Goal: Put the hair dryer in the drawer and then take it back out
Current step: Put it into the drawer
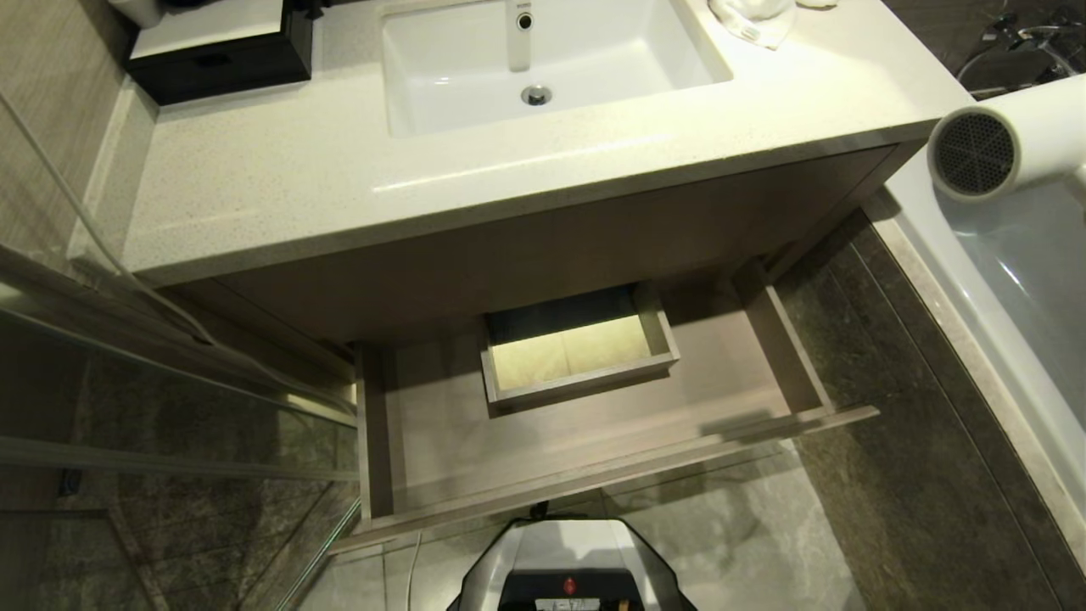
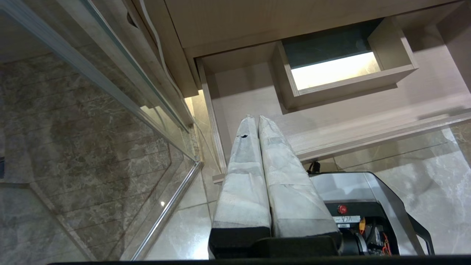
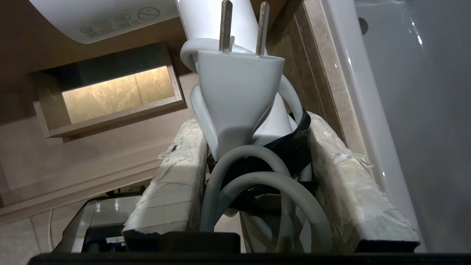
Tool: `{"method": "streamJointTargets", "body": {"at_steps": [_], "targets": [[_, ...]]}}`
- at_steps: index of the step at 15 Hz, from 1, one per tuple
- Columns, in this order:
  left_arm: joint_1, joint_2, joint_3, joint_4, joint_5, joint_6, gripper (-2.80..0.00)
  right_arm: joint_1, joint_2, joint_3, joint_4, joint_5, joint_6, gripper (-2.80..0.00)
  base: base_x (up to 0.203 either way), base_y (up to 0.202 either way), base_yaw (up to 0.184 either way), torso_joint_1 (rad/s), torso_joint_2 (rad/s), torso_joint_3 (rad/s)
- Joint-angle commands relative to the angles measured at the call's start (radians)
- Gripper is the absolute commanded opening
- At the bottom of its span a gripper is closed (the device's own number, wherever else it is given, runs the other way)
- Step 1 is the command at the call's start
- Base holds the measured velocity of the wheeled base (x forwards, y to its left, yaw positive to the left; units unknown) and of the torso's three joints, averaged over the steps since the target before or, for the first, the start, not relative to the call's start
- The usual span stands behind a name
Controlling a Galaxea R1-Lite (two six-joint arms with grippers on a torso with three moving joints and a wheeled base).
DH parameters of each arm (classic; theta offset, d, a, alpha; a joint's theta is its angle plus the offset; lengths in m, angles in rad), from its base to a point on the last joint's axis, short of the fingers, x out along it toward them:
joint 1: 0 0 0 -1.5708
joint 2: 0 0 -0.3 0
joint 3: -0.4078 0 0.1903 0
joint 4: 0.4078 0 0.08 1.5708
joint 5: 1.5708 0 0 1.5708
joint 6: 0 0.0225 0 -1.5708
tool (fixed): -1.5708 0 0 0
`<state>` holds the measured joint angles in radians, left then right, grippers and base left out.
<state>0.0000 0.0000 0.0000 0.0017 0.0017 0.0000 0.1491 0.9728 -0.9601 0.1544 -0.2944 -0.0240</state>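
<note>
The right end effector (image 3: pixel 254 154) is clamped on the hair dryer (image 3: pixel 235 92): its two tape-wrapped fingers (image 3: pixel 176 176) press from either side on the handle and the bundled white cord, which is bound with a black strap, and the two-pin plug (image 3: pixel 239 84) sticks up between them. In the head view only the dryer's barrel (image 1: pixel 1010 140) shows, at the right edge of the scene, its round grilled end turned leftward; it hangs in the air beside the right corner of the vanity, above the white bathtub (image 1: pixel 1027 280), well apart from the drawer and higher than it.

The drawer (image 1: pixel 594 441) stands pulled out toward the robot under the desk (image 1: pixel 280 178), its light wood-grain floor bare around the boxed rectangular cutout (image 1: pixel 577 348), through which lit floor tile shows. The dryer is not inside it.

The left end effector (image 2: pixel 254 119) hangs low at the near left of the drawer, its wrapped fingers pressed together and holding nothing, tips pointing toward the drawer's left front corner.

On the desk, the white sink (image 1: pixel 543 59) sits far and central, a black box (image 1: pixel 221 59) at the far left, a crumpled white cloth (image 1: pixel 755 21) at the far right. A glass panel (image 1: pixel 127 339) stands to the left, and the robot's base (image 1: pixel 568 568) shows at the near edge.
</note>
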Motion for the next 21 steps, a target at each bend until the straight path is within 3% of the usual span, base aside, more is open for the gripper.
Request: {"method": "streamJointTargets", "body": {"at_steps": [1, 7, 15, 21], "targets": [[0.0, -0.001, 0.0, 0.0, 0.0, 0.0, -2.8, 0.0, 0.0, 0.003, -0.015, -0.003, -0.001, -2.8, 0.0, 0.0, 0.0, -0.018, 0.0, -0.04], [0.0, 0.0, 0.002, 0.0, 0.0, 0.0, -2.8, 0.001, -0.009, 0.009, -0.035, 0.008, 0.003, -2.8, 0.0, 0.0, 0.0, 0.0, 0.0, 0.0], [0.0, 0.0, 0.0, 0.0, 0.0, 0.0, -2.8, 0.004, -0.014, 0.018, -0.036, -0.002, -0.008, -2.8, 0.001, 0.007, -0.124, 0.002, 0.0, 0.003], [0.0, -0.002, 0.0, 0.0, 0.0, 0.0, -2.8, 0.006, -0.016, 0.024, -0.036, -0.002, -0.007, -2.8, 0.0, 0.0, 0.0, 0.0, 0.0, 0.0]]}}
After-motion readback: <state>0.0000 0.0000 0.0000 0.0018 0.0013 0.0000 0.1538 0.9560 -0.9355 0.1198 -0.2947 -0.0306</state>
